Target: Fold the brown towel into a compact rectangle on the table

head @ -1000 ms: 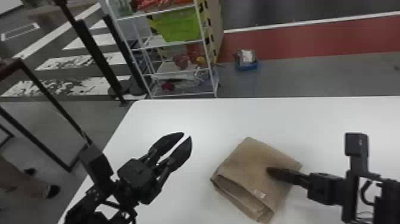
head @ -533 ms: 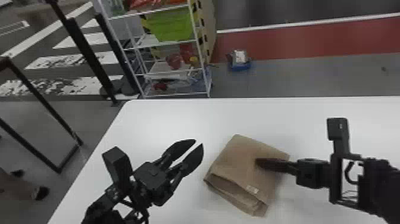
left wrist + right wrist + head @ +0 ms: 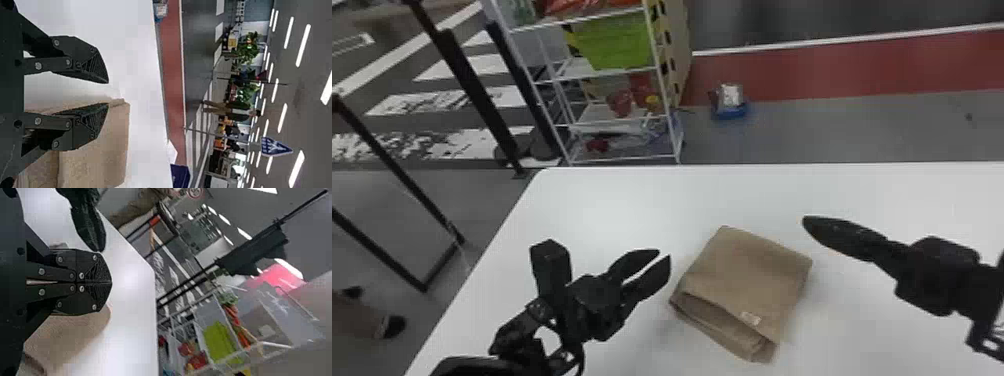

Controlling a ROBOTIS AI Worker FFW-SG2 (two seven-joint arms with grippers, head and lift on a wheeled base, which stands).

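My left gripper (image 3: 664, 254) stands open just left of the brown towel (image 3: 747, 280), its fingers parted over bare table. The towel lies folded into a small, roughly square packet, turned at an angle, with layered edges and a small pale label toward the front. My right gripper (image 3: 804, 222) is off the towel's back right side, apart from it. In the left wrist view my left gripper (image 3: 108, 93) has parted fingers, with the towel (image 3: 94, 145) beyond. The right wrist view has my right gripper (image 3: 111, 282) with its fingertips together, nothing visible between them, and the towel (image 3: 68, 338) behind.
The white table (image 3: 632, 200) extends behind the towel and to both sides, its left edge running diagonally. Past its back edge stand a white wire shelf (image 3: 612, 160) with bins and, on the floor, a blue item (image 3: 730, 111). Black posts (image 3: 477, 100) rise at the left.
The right gripper has come off the towel, moving back and to the right. The left gripper has moved slightly right, closer to the towel. The head view has shifted a little.
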